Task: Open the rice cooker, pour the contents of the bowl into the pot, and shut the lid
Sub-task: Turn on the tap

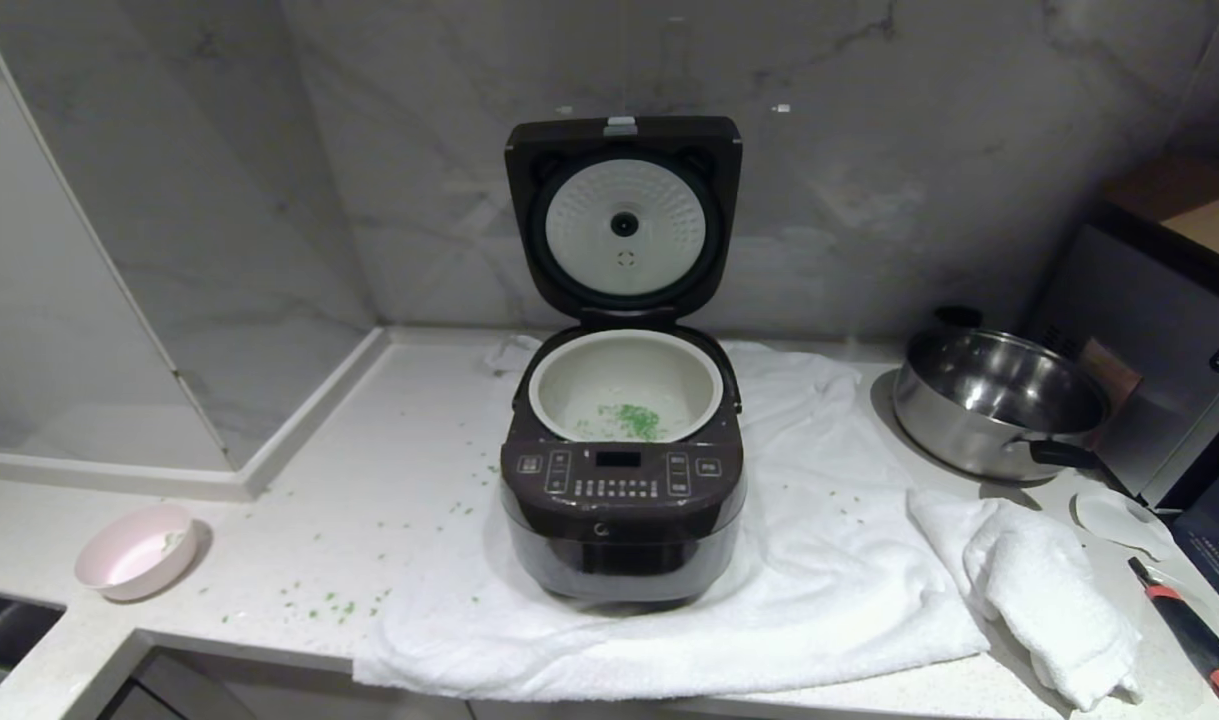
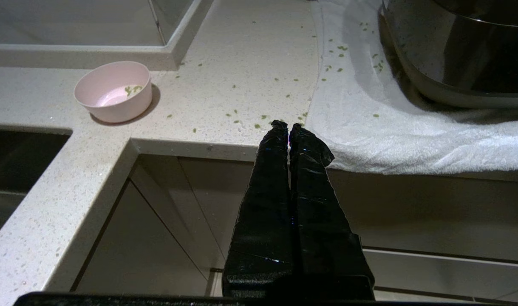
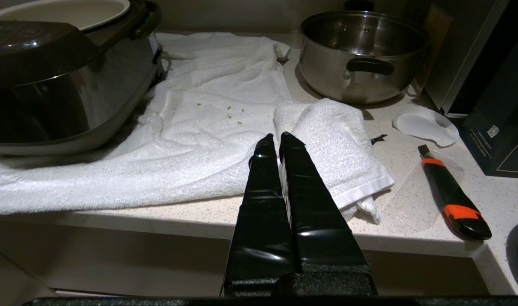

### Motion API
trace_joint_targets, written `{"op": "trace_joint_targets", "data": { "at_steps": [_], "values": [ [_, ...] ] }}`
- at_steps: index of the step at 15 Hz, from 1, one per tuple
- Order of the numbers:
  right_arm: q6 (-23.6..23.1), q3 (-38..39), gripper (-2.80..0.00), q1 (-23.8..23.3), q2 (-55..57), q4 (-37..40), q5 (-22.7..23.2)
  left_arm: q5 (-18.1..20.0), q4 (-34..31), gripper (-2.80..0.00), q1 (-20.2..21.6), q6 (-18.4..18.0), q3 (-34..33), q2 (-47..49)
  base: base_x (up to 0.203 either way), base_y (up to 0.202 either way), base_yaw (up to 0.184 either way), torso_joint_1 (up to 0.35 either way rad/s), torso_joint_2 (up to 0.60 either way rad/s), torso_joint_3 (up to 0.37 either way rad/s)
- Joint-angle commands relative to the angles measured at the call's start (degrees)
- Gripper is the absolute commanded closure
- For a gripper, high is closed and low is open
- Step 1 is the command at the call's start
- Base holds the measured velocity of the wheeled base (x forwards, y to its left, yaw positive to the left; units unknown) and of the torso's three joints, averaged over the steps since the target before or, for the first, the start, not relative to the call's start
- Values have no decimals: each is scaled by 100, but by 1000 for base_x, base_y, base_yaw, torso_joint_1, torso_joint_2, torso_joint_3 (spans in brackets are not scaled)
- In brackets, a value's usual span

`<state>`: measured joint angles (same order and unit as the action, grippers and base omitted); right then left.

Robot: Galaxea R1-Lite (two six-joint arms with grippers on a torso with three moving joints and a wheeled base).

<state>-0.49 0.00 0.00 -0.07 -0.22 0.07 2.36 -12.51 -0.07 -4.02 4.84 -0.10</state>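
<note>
The rice cooker (image 1: pixel 621 510) stands on a white towel (image 1: pixel 829 590) mid-bench, lid (image 1: pixel 624 220) up against the back wall, green bits (image 1: pixel 631 420) in the pot (image 1: pixel 624 385). The bowl (image 1: pixel 137 550) sits near the bench's left front edge — open counter between. The left gripper (image 2: pixel 287 126) and right gripper (image 3: pixel 276 138) hang off the front edge, jaws pressed together, empty. A steel pan (image 1: pixel 999 400) crowds the right end; a knife (image 1: pixel 1184 630) is cut off there.

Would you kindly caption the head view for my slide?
Rice cooker on a white towel, lid up, green bits in its pot; pink bowl aside.
</note>
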Motion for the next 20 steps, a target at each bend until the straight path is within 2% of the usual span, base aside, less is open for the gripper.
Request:
{"op": "trace_joint_targets", "data": {
  "at_steps": [1,4,20],
  "values": [
    [-4,9,0,0,-1,-8,-2,1,-6,0,4,-2,-1,-8,0,0,0,0,0,0],
    [-4,9,0,0,-1,-4,1,1,-6,0,5,-2,-1,-8,1,-10,61,4,2,2],
    [-4,9,0,0,-1,-12,0,1,-6,0,7,7,0,-8,-1,-8,172,3,4,4]
  ]
}}
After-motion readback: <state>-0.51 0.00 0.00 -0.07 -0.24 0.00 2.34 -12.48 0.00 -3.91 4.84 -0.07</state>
